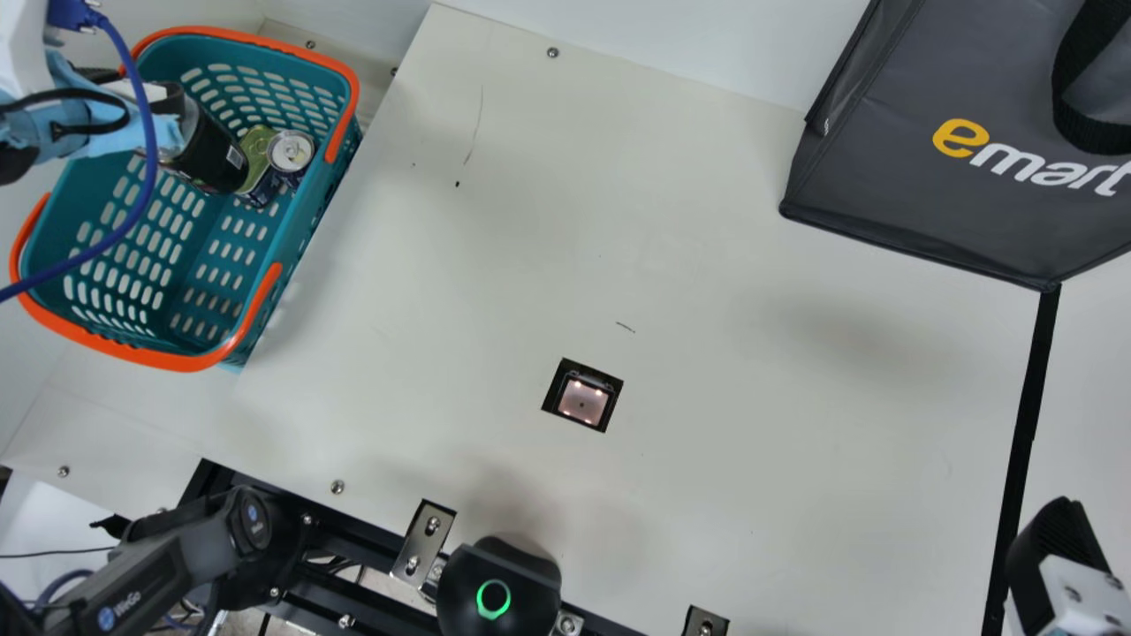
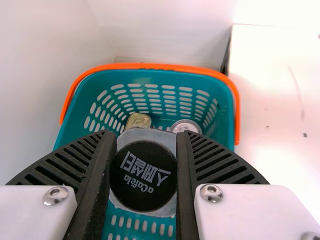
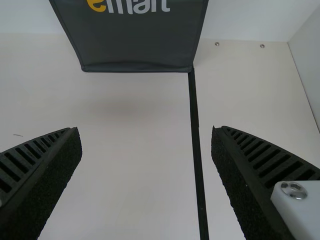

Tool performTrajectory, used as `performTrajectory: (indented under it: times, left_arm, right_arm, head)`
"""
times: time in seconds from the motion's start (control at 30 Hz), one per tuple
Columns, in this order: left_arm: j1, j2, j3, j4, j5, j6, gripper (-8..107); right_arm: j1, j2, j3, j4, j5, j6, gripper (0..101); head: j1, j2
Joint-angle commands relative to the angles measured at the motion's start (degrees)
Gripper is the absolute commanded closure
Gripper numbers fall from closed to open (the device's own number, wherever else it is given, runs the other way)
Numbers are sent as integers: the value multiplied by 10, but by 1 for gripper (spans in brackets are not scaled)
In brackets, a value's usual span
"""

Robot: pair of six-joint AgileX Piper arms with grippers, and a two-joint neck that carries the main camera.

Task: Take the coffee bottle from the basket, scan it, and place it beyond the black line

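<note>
The left gripper (image 1: 152, 92) is part open, its fingers pressed to both sides of the bottle (image 1: 212, 148), which is upper end toward the hand; whether its base touches the floor of the basket (image 1: 196, 362) is hard to tell. Cans (image 1: 291, 151) sit in the basket. The right gripper (image 1: 1056, 552) is wide open and empty near the black line (image 1: 1025, 424).

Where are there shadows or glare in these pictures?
Main view: soft shadows on the table, one near the dark bag; small bright lights glow in the scanner window. Left wrist view: the table and the wall look very bright, almost washed out in parts. Right wrist view: a faint shadow on the table in front of the bag.
</note>
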Motion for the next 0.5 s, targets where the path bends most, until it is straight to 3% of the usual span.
performTrajectory:
  times: [0.0,0.47]
  left_arm:
    - [-8,-3,-5,4,5,-8,89]
    - [-74,-35,-42,17,47,-61,89]
  right_arm:
    - [0,0,0,0,0,0,10]
    - [0,0,0,0,0,0,10]
  head:
    - [-15,1]
    - [-15,1]
